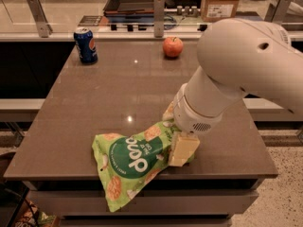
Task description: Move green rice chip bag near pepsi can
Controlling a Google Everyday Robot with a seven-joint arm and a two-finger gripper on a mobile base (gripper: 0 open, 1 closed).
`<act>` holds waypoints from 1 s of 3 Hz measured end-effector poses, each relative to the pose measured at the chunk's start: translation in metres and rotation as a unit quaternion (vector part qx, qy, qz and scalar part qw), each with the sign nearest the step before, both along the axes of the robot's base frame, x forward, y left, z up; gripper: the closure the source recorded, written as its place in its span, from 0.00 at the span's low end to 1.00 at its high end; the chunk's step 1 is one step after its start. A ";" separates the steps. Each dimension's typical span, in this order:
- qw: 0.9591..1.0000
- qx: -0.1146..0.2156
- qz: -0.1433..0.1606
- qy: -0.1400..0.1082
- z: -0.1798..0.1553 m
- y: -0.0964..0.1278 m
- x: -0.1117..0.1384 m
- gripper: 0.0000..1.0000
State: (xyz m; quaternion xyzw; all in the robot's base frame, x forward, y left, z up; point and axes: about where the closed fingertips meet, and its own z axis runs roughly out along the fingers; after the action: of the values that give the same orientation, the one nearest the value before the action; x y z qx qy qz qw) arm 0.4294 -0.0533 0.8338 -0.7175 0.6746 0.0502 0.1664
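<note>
Gripper [182, 156] low at front right of the desk [132, 86], fingers [183, 148] pinching the right end of the green rice chip bag [130, 161], bag's lower corner overhanging the front edge, pepsi can [85, 45] by the far-left edge, well apart, bare surface between, apple [173, 47] at the far edge.

Crinkly glossy green rice chip bag [132, 162]; matt plastic gripper [182, 151] on bag's end; tabletop [128, 89] polished w/ glare
</note>
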 end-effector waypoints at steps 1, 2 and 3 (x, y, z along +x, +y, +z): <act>1.000 -0.001 0.001 -0.001 0.001 0.000 -0.001 1.00; 1.000 0.001 0.000 -0.003 0.002 0.000 0.000 1.00; 1.000 0.008 -0.004 -0.011 0.011 -0.006 0.017 1.00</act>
State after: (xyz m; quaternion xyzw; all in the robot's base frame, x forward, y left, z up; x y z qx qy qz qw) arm 0.4465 -0.0596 0.8443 -0.7136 0.6754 0.0472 0.1799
